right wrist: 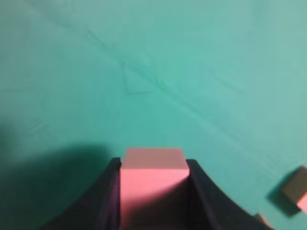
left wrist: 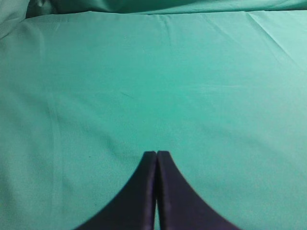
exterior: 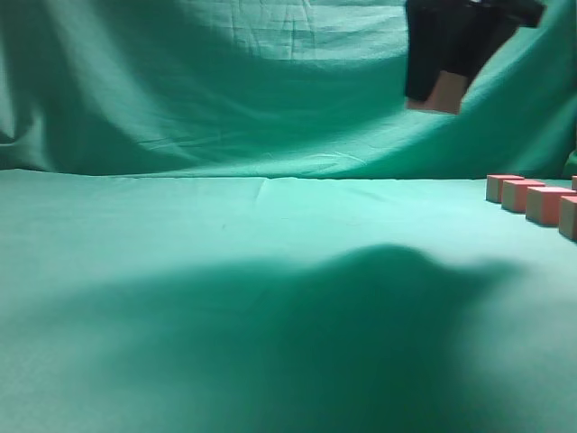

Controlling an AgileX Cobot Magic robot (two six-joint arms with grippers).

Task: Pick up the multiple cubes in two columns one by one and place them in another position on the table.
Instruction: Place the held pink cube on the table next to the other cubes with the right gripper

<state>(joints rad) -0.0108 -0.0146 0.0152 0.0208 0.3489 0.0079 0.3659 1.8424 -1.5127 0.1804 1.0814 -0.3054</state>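
Observation:
High above the table (exterior: 180,271), at the upper right of the exterior view, my right gripper (exterior: 440,90) is shut on a pink cube (exterior: 444,92). In the right wrist view that cube (right wrist: 153,179) fills the space between the two black fingers of the right gripper (right wrist: 153,167). Several more cubes (exterior: 526,197) stand in a row on the table at the far right edge. Another cube (right wrist: 297,188) lies on the cloth at the lower right of the right wrist view. The left gripper (left wrist: 156,154) is shut with nothing in it, over bare cloth.
A draped green curtain (exterior: 225,81) hangs behind the table. A broad dark shadow (exterior: 343,334) lies across the cloth at the middle and front. Faint creases (right wrist: 144,81) run over the cloth below the held cube.

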